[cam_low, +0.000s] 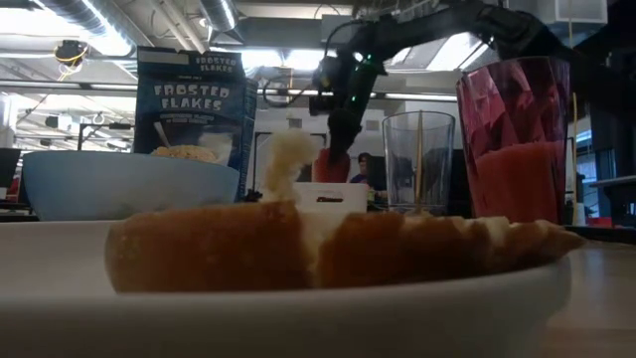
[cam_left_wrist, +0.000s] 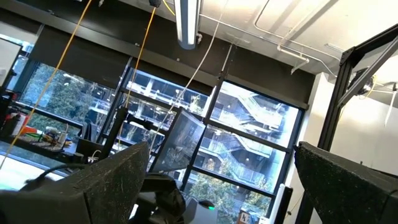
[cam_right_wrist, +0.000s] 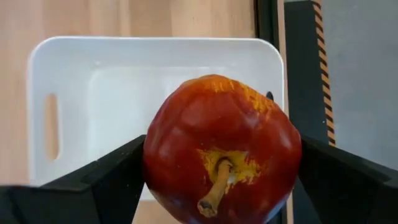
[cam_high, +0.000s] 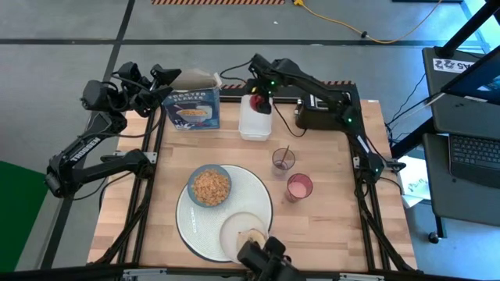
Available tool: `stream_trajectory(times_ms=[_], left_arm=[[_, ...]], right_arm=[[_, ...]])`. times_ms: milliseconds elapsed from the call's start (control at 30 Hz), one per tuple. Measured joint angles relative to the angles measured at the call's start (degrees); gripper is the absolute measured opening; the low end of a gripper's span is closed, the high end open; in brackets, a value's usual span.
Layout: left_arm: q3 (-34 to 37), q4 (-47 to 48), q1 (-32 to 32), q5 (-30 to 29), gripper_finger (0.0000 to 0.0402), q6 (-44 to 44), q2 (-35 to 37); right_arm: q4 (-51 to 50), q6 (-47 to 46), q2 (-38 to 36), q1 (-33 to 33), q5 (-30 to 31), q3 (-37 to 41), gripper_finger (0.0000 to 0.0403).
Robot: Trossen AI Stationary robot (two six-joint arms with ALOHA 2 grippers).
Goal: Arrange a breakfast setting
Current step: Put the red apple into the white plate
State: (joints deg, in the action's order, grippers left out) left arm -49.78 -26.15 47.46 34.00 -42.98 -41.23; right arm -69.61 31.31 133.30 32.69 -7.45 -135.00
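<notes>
A Frosted Flakes box [cam_high: 194, 104] stands beside a white rectangular tray [cam_high: 251, 125], with a black toaster [cam_high: 316, 115] nearby.

We can read "FROSTED FLAKES" in white letters on the blue cereal box [cam_low: 195, 117], once large on its front and again smaller along its top edge in the low view. From above, the same cereal box [cam_high: 193, 105] shows the brand on its front, though the letters are small there. A white sign [cam_high: 456, 65] at the right edge carries dark print that we cannot make out. We can read nothing else.
</notes>
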Motion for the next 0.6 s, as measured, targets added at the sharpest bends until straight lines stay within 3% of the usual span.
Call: stream_trajectory(times_ms=[600], left_arm=[[0.0, 0.02, 0.0, 0.0, 0.039, -0.02, 0.0]], right_arm=[[-6.51, -11.98, -11.46, -14.19, 4.39, 0.0, 0.0361]])
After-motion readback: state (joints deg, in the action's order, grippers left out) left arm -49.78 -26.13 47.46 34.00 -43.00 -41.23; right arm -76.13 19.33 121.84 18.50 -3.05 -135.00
